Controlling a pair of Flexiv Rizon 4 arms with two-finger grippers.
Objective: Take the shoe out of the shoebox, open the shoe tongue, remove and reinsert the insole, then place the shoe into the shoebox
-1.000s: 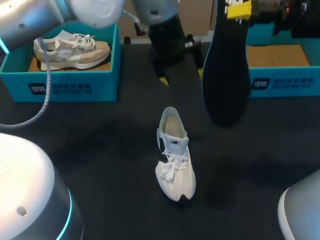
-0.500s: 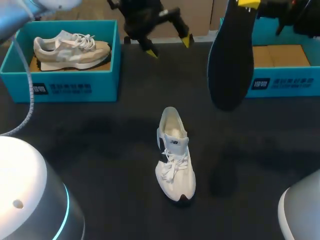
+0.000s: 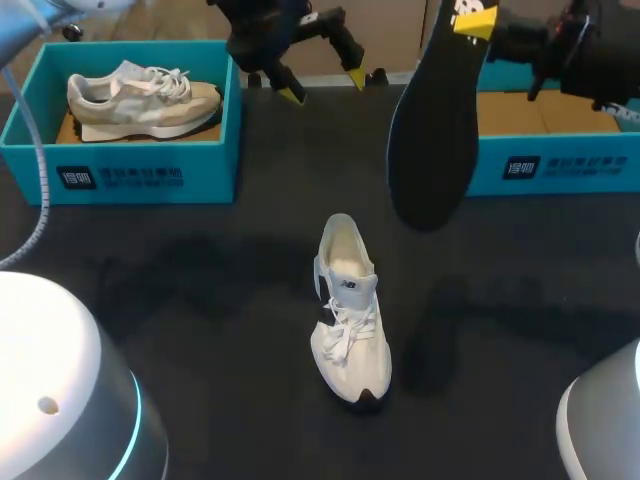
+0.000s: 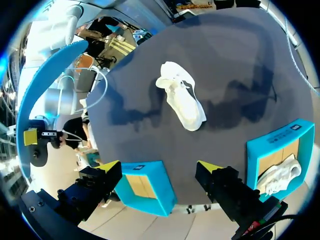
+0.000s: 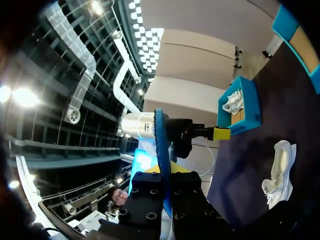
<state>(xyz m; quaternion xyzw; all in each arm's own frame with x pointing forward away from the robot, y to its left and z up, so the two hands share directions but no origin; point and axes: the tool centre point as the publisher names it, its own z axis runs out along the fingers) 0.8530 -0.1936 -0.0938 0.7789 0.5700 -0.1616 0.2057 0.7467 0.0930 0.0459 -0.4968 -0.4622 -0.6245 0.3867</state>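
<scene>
The white shoe (image 3: 350, 310) stands upright mid-table, toe toward the front edge, its collar gaping; the left wrist view shows it (image 4: 182, 97) far ahead of the fingers. High over the back right, my right gripper (image 3: 475, 18) is shut on one end of the dark insole (image 3: 435, 120), which hangs down tilted above the table behind the shoe. In the right wrist view the insole (image 5: 161, 145) rises edge-on from between the fingers. My left gripper (image 3: 320, 85) hovers open and empty near the table's far edge, its yellow tips wide apart (image 4: 160, 167).
A teal shoebox (image 3: 120, 175) at the back left holds a beige shoe (image 3: 145, 100). A second teal shoebox (image 3: 560, 160) at the back right shows only its cardboard floor. Dark tabletop surrounds the white shoe.
My left gripper has risen and drawn back toward the far edge. The right arm has swung the hanging insole to the left. The shoe has stayed put.
</scene>
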